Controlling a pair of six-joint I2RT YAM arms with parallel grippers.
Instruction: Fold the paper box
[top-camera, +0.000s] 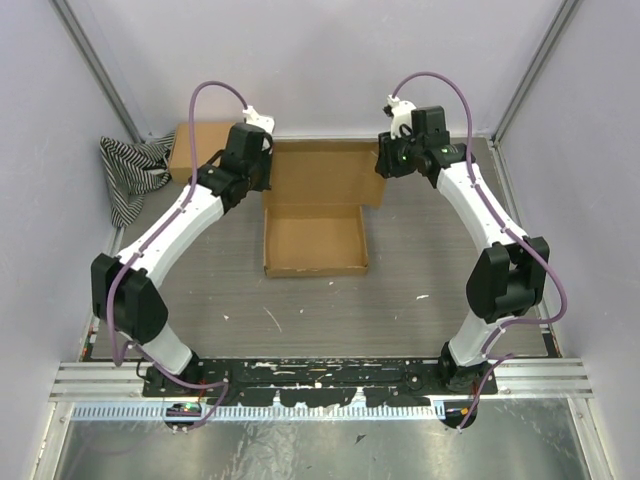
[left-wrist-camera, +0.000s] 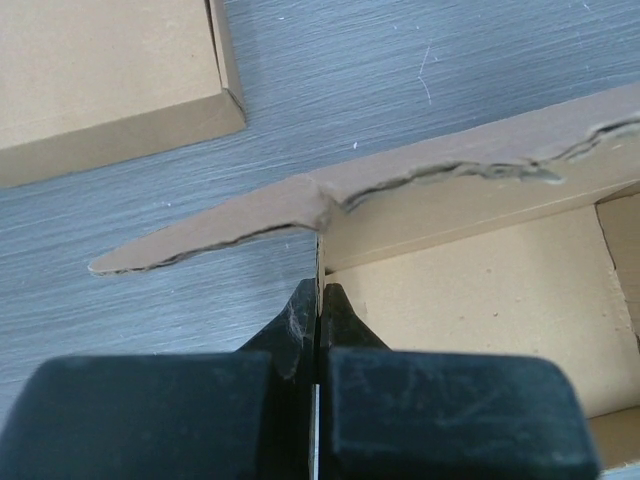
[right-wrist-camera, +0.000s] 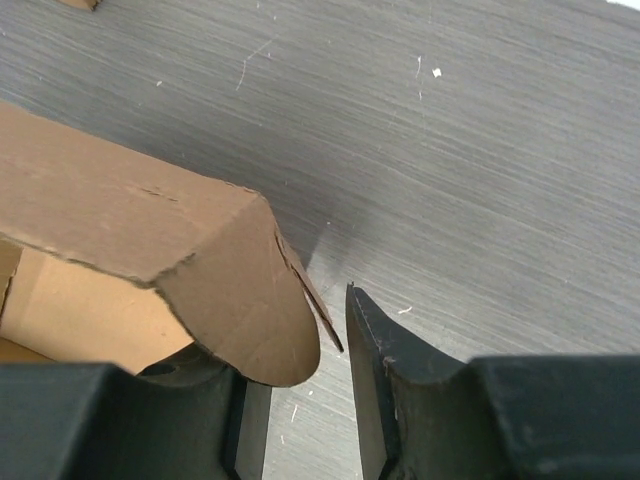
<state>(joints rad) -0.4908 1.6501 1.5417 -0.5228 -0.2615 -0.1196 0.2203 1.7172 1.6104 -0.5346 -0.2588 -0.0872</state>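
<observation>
Left wrist view: left gripper (left-wrist-camera: 319, 296) pinched tight on a thin side wall of the paper box (left-wrist-camera: 480, 300). Right gripper (right-wrist-camera: 318, 385): jaws parted, rounded flap against one finger. Box: plain brown cardboard, ragged edges, shallow open tray with lid panel behind, mid-worktop (top-camera: 410, 300); surface grey, streaked.
</observation>
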